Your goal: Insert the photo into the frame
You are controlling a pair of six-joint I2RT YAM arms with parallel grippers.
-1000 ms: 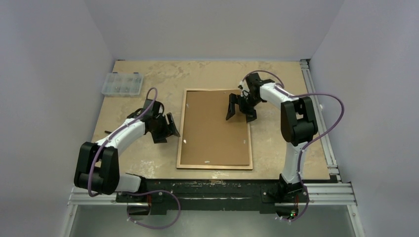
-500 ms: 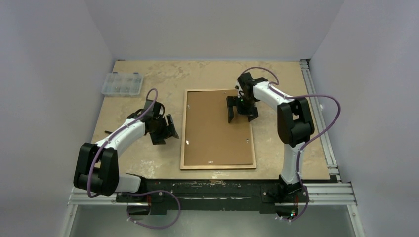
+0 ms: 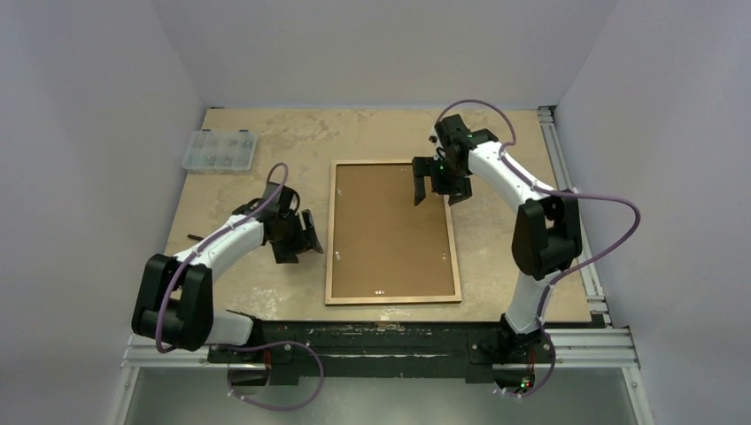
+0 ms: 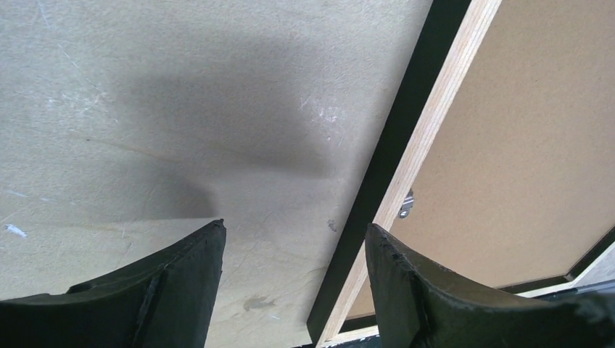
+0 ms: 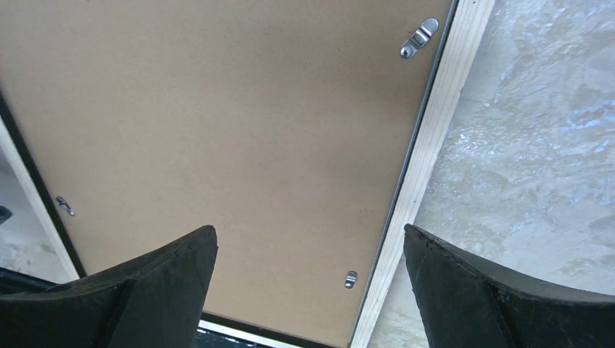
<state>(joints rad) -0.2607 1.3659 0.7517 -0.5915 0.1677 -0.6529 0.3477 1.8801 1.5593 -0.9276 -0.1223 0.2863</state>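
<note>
The frame [image 3: 329, 232] lies face down mid-table, its tan wood back up, with a brown backing board [image 3: 390, 235] filling it. The photo is not in view. My right gripper [image 3: 438, 195] hovers open and empty over the frame's far right corner. Its wrist view shows the gripper [image 5: 310, 239] above the board [image 5: 232, 123], the wood rim [image 5: 435, 145] and a metal clip [image 5: 419, 38]. My left gripper [image 3: 305, 237] is open and empty just left of the frame. Its wrist view shows the gripper [image 4: 294, 239] over bare table, next to the frame's black side [image 4: 395, 138] and a clip [image 4: 406, 205].
A clear plastic compartment box [image 3: 219, 150] sits at the far left of the table. An aluminium rail [image 3: 567, 204] runs along the right edge. White walls close in the back and both sides. A black bar [image 3: 381, 336] marks the near edge.
The right gripper has moved away from me toward the frame's far right corner. The frame has slid slightly to the right. The left gripper has barely moved.
</note>
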